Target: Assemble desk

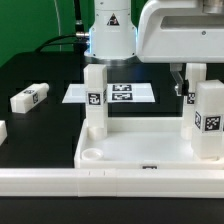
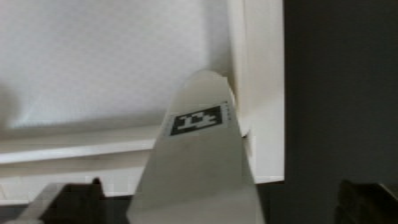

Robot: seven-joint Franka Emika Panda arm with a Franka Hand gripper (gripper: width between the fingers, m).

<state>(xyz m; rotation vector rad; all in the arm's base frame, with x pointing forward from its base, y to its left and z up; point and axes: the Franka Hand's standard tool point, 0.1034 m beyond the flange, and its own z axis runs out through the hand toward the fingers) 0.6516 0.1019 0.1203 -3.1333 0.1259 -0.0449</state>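
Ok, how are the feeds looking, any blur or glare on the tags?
Exterior view: evenly lit and fairly sharp; the white tabletop runs bright, its rim edges washing out. Wrist view: out of focus; the leg beneath the camera is soft, its tag smeared but recognisable.

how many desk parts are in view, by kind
tabletop: 1
upright legs: 3
leg lying loose: 1
white piece cut off at the exterior view's left edge, likely a leg: 1
total: 6
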